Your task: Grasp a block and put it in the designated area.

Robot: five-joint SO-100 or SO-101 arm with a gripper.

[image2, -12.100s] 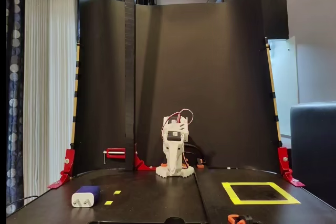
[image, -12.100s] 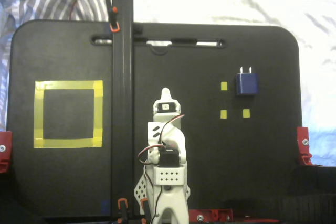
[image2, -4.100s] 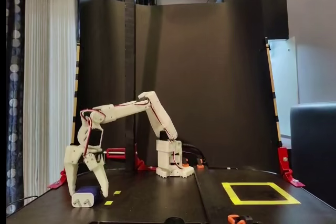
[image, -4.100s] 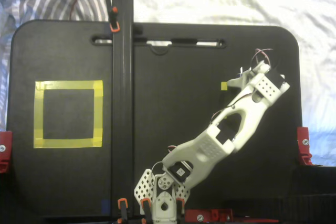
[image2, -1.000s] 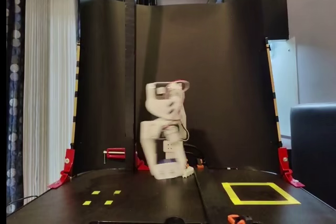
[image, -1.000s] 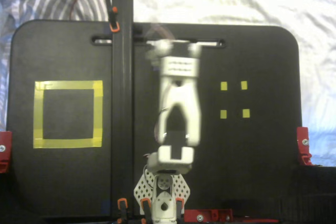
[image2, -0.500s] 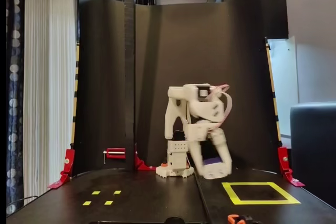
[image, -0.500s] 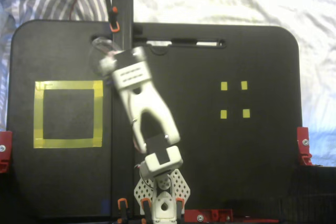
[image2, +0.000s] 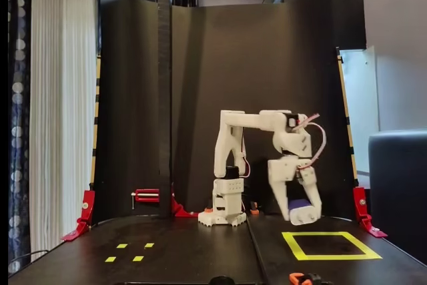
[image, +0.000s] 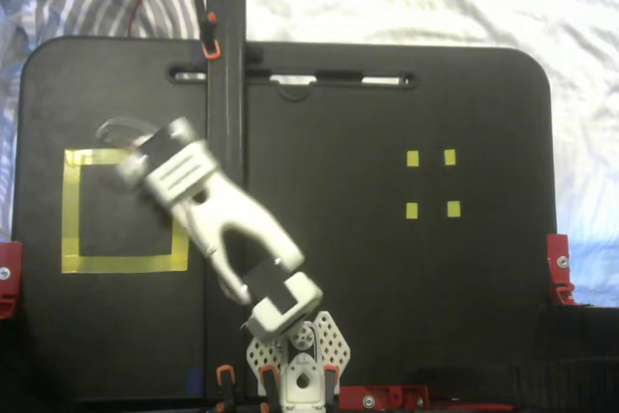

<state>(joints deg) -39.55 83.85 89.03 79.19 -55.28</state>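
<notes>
In the front fixed view the dark blue block [image2: 299, 203] sits between the white fingers of my gripper [image2: 301, 217], which is shut on it. It hangs a little above the black surface, over the far edge of the designated area [image2: 331, 256], a square of yellow tape. In the top-down fixed view my gripper [image: 135, 150] is blurred over the upper right part of the designated area [image: 70, 229]. There the arm and gripper hide the block.
Four tiny yellow squares [image: 413, 159] mark the other side of the black board, also seen in the front view [image2: 137, 257]. A flat black bar lies beside the yellow square. Red clamps [image: 559, 268] grip the board's side edges.
The arm has swung from the board's middle over the yellow square, left in the top-down view and right in the front view. It carries the block at about the same height.
</notes>
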